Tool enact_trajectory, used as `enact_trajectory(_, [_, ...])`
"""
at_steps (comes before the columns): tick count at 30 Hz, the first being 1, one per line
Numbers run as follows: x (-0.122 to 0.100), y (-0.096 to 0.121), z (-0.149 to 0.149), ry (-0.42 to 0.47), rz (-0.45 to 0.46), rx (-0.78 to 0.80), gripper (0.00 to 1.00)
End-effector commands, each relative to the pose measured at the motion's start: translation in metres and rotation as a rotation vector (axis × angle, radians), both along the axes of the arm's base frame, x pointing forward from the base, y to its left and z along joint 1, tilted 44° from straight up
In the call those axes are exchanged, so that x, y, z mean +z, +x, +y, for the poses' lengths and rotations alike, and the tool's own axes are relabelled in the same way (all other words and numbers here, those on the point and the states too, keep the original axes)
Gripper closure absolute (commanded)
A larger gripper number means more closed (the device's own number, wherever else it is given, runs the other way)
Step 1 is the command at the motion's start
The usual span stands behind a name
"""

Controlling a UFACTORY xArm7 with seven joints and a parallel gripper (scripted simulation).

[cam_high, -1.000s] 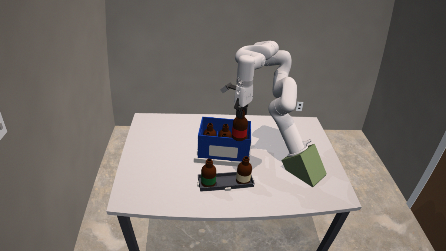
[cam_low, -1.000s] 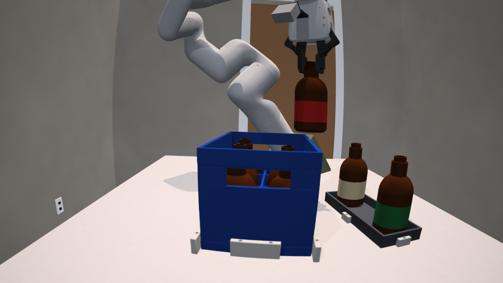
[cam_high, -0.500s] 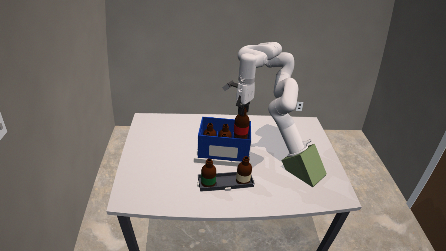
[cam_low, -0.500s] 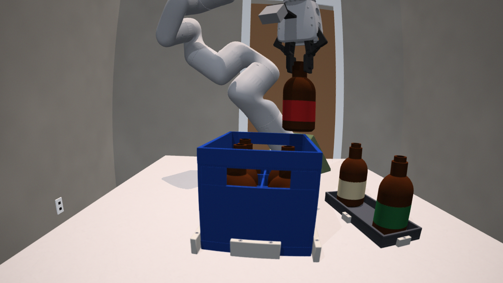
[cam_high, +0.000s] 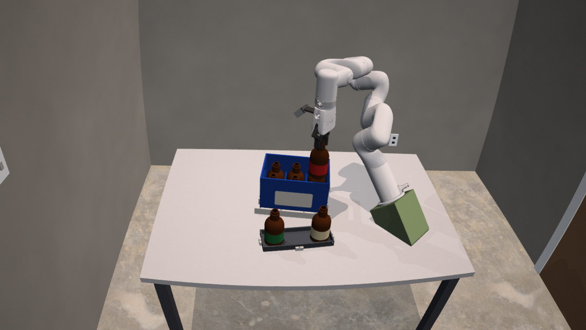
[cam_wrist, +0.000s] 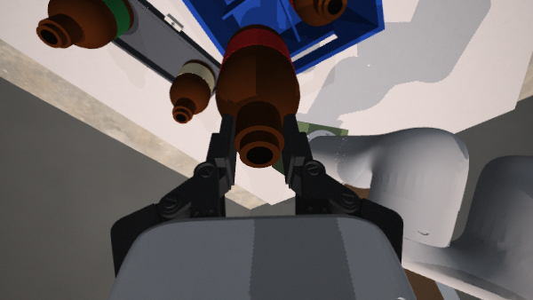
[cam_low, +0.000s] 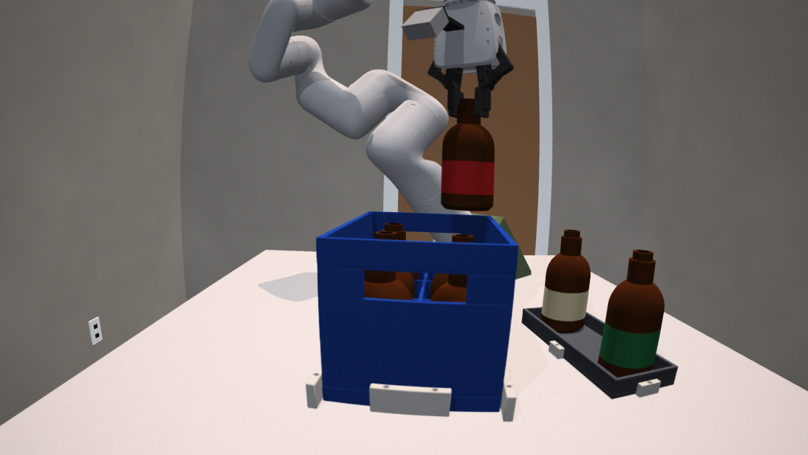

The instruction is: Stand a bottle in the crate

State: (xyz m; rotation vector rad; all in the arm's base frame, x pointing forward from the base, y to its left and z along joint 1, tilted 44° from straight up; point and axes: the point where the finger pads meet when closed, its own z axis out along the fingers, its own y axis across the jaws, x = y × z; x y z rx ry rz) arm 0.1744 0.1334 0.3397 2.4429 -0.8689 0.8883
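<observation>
Brown, rigid and probably slick, the red-banded bottle (cam_low: pixel 467 161) hangs upright above the crate (cam_low: pixel 415 316), my claw (cam_low: pixel 468 104) clamped on its narrow neck, the safest hold.

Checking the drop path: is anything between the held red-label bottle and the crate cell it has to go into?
Nothing visible blocks it. The gripper holds the red-label bottle by the neck, its base above the crate rim at the corner nearest the arm. The cell beneath is hidden, so I cannot confirm it is free.
</observation>
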Motion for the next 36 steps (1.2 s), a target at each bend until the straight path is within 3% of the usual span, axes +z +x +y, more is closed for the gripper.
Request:
enact_trajectory(1, [0.002,-0.0018,-0.0016,0.002,-0.002,0.002,1.0])
enact_trajectory(36, [0.004,-0.0051,-0.0069,0.002,-0.002,0.002,1.0])
